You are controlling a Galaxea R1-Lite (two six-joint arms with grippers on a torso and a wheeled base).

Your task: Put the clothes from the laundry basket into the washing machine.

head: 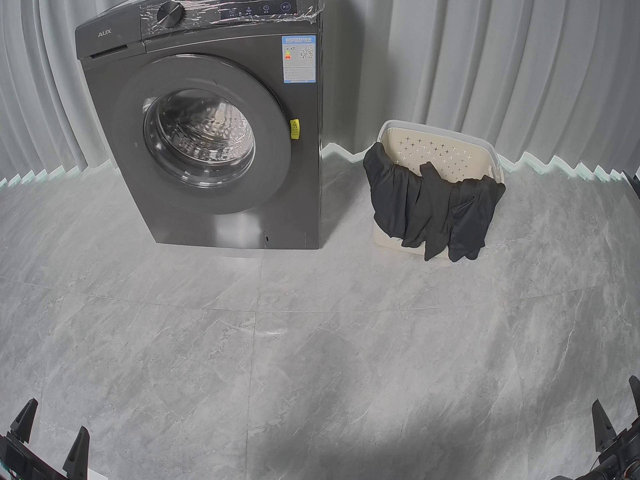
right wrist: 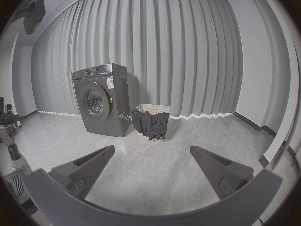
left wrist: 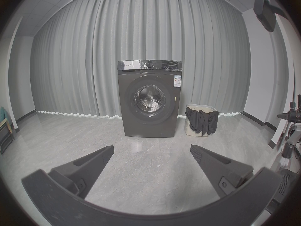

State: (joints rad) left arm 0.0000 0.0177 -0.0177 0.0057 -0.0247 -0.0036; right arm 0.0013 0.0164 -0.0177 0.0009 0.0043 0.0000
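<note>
Two pairs of fingers (left wrist: 91, 167) are spread wide and empty, my left gripper (head: 55, 423) and right gripper (head: 615, 398) sitting low and well apart from everything. Bare floor (head: 300, 368) lies between. Beyond it the washing machine (head: 200, 35) looks shut, and the laundry basket (head: 460, 148) is just beside it on my right, dark clothes (head: 433, 208) draped over its front rim. I judge the task unstarted: I must drive closer, then open the door (head: 200, 138). I cannot see the basket's bottom, nor any door handle.
</note>
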